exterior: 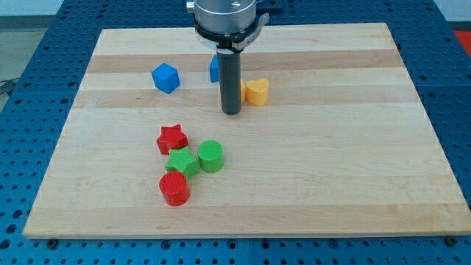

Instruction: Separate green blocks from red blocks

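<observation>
A red star block [172,138], a green star block [181,162], a green cylinder [210,156] and a red cylinder [175,188] sit bunched together left of the board's middle, toward the view's bottom. The green star touches the red star above it, the red cylinder below it and the green cylinder to its right. My tip [232,111] rests on the board above and to the right of this cluster, apart from it, about a block's width from the green cylinder.
A blue cube [165,77] lies at the upper left. Another blue block [214,68] is partly hidden behind the rod. A yellow block [257,91] sits just right of the rod. The wooden board [353,169] lies on a blue perforated table.
</observation>
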`<state>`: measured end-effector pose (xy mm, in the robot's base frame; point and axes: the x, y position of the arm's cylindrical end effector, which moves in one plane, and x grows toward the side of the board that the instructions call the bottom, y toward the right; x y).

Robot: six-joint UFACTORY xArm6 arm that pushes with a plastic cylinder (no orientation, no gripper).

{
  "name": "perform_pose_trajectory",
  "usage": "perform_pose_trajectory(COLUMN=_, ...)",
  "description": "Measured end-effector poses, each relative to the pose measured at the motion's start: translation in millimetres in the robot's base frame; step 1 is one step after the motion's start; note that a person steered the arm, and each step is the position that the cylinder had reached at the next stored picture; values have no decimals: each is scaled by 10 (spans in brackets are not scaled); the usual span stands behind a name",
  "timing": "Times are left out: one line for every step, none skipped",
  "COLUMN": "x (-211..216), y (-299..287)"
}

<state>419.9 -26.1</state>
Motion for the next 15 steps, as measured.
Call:
perform_pose_trajectory(x=190, y=-200)
perform_pose_trajectory(x=129, y=-314)
perform_pose_trajectory(x=30, y=-430)
perform_pose_trajectory(x=65, y=-670)
perform_pose_trajectory(x=299, y=-906)
perform_pose_trajectory(x=507, y=-1051)
perform_pose_trajectory(x=614, y=-1249)
perform_pose_trajectory(x=652, y=-1408)
perform_pose_trajectory(x=694, y=-1570)
perform_pose_trajectory(x=1076, y=-1582)
perform_pose_trajectory(x=1319, y=-1403)
perform_pose_trajectory(x=1339, y=-1270)
perform_pose_trajectory(x=1339, y=-1099)
perform_pose_trajectory(x=1337, y=-913)
perform_pose_trajectory(x=1321, y=-633)
